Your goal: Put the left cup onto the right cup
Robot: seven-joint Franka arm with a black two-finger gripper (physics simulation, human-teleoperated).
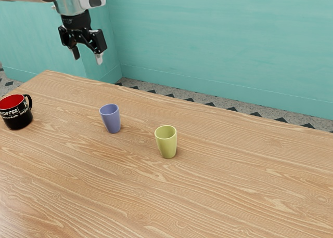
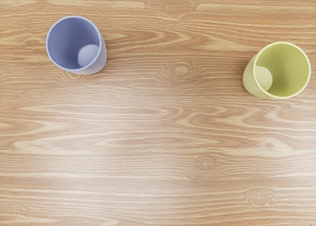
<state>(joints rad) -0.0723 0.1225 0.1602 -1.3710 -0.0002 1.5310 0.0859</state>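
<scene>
Jaws apart; two cups [image 1: 110, 118] [image 1: 166, 141], one mug [image 1: 15, 111]

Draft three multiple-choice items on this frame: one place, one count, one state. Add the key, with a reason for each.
1. In the exterior view, where does the black mug stand relative to the purple cup?
A) to its right
B) stacked on it
C) to its left

2. How many handle-less cups stand on the table?
A) one
B) two
C) three

3. What state is the hand in?
A) open, up above the table, holding nothing
B) shut on the purple cup
C) shut on the black mug

Key:
1 C: the mug sits at the exterior view's left edge, apart from the purple cup.
2 B: the purple cup and the green cup both stand upright and apart from each other.
3 A: the fingers are spread with nothing between them, well above the tabletop.
</scene>
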